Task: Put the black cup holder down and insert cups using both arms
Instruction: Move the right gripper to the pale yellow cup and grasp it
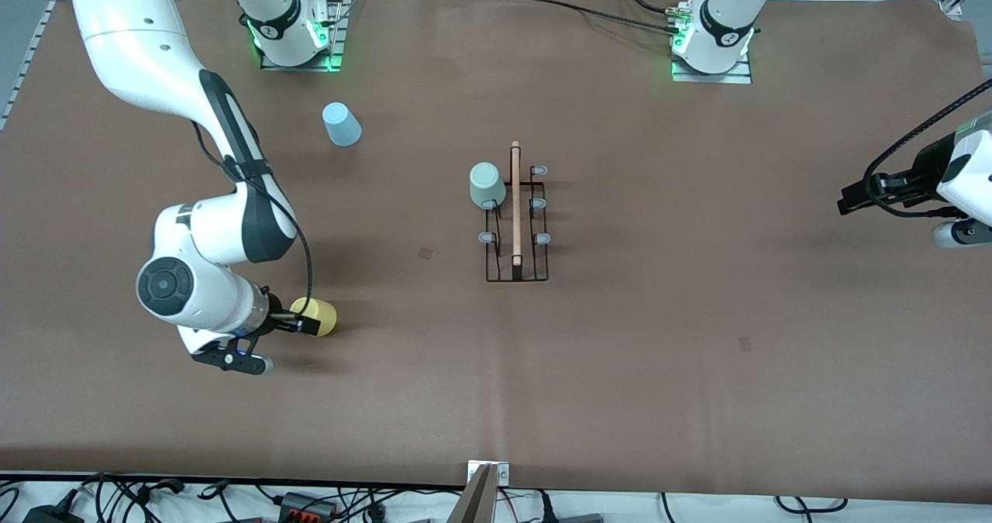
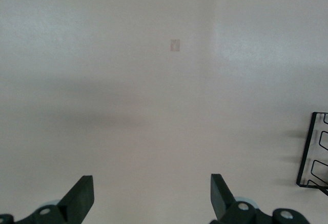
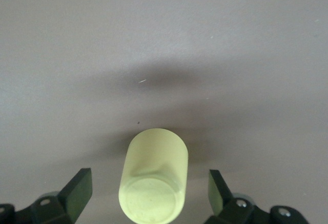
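Note:
The black cup holder [image 1: 516, 221] stands mid-table, and its corner shows in the left wrist view [image 2: 312, 152]. A mint-green cup [image 1: 486, 184] sits upside down on one of its prongs. A light blue cup [image 1: 341, 124] stands upside down near the right arm's base. The yellow cup [image 1: 324, 315] stands upside down toward the right arm's end. My right gripper [image 1: 304, 323] is open with a finger on either side of the yellow cup [image 3: 154, 183], not touching it [image 3: 148, 179]. My left gripper [image 1: 850, 197] is open and empty over bare table [image 2: 151, 183] toward the left arm's end.
Brown mat [image 1: 697, 314] covers the table. Small square marks lie on it [image 1: 425, 252], [image 1: 745, 343]. A clamp [image 1: 487, 476] sits at the table edge nearest the front camera, with cables along that edge.

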